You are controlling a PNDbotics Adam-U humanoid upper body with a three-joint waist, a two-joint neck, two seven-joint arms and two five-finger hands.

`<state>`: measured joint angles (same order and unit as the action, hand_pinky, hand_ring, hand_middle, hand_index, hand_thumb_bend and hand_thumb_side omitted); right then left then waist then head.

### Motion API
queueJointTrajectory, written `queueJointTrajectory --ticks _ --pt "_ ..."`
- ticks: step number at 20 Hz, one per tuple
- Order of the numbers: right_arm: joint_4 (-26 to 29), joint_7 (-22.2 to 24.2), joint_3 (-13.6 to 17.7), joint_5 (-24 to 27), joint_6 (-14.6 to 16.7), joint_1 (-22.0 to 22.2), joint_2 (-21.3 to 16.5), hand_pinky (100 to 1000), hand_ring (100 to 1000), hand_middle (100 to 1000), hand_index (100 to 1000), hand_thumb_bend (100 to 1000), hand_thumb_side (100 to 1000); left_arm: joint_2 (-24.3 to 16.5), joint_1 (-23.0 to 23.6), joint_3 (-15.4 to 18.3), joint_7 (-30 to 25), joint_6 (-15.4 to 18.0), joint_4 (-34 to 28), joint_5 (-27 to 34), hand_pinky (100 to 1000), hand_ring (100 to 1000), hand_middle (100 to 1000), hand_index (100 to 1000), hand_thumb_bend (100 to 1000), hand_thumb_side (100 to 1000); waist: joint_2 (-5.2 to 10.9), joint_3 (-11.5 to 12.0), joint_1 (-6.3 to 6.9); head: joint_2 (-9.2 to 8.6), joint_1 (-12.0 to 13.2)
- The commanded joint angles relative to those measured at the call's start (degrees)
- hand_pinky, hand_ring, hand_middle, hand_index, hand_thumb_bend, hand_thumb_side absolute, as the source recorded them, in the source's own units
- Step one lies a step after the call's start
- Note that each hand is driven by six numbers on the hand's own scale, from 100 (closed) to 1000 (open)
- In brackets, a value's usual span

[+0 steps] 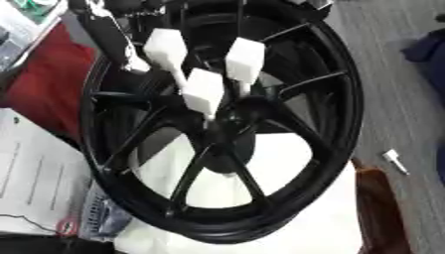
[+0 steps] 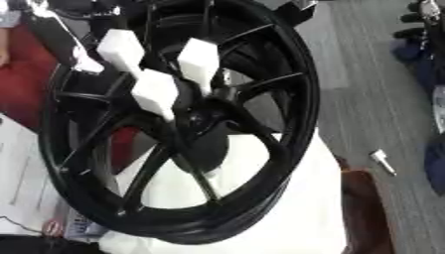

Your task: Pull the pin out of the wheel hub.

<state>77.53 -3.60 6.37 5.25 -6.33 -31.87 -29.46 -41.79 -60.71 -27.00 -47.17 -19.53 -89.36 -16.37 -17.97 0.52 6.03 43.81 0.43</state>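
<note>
A black spoked wheel hub [image 1: 217, 124] is lying flat on a white surface. Three white block-headed pins [image 1: 204, 92] are seated around its centre, clustered close together.

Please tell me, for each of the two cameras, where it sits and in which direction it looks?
Left eye view: head camera, looking down at the black wheel and three white pins in its hub; left robot hand visible at the upper left.
Right eye view: same head, slightly to the right; left hand visible too.
Both share the wheel, pins and a small white piece on the grey floor.
</note>
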Motion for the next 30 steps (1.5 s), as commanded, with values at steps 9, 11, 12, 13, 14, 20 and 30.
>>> queueJointTrajectory --ticks 9,11,12,13,14,20,30 --pt "0.3 -0.7 1.2 0.4 0.2 0.1 -2.1 856 684 729 816 100 866 -11.0 2.8 14.6 6.7 -1.4 -1.6 5.4 680 586 395 448 455 100 2.0 1.9 -0.22 0.31 -1.7" --pt "0.3 -0.7 1.3 0.4 0.3 0.1 -2.3 856 684 729 816 100 864 -13.7 6.0 18.2 9.1 -1.1 -1.5 7.0 681 586 394 450 449 100 1.96 2.2 -0.26 0.31 -2.4" --pt "0.4 -0.8 1.4 0.4 0.3 0.1 -2.4 856 684 729 816 100 863 -15.1 8.1 20.0 10.4 -1.0 -1.5 7.8 681 586 394 450 447 100 1.94 2.3 -0.29 0.26 -2.7" --pt "0.4 -0.9 1.5 0.3 0.3 0.0 -2.5 857 684 729 816 100 860 -16.5 10.4 21.9 11.8 -1.0 -1.5 8.7 682 585 394 451 441 100 1.92 2.5 -0.35 0.08 -3.2" --pt "0.5 -0.9 1.6 0.3 0.4 -0.1 -2.6 857 684 729 816 100 858 -17.9 13.1 23.9 13.3 -0.8 -1.5 9.7 683 585 394 452 441 100 1.86 2.7 -0.43 -0.09 -3.5" --pt "0.8 -1.7 2.7 0.1 0.6 -0.6 -4.1 858 685 730 817 100 850 -22.1 30.4 34.4 23.8 -0.6 -0.5 13.6 683 584 394 456 434 100 0.86 3.9 -1.16 -0.88 -7.2" --pt "-0.9 -3.1 4.0 1.2 1.2 -0.2 -3.5 858 685 731 817 100 852 -14.3 42.0 39.8 31.8 2.7 0.8 15.1 837 840 803 884 588 582 0.99 3.5 -3.54 -2.3 -7.6"
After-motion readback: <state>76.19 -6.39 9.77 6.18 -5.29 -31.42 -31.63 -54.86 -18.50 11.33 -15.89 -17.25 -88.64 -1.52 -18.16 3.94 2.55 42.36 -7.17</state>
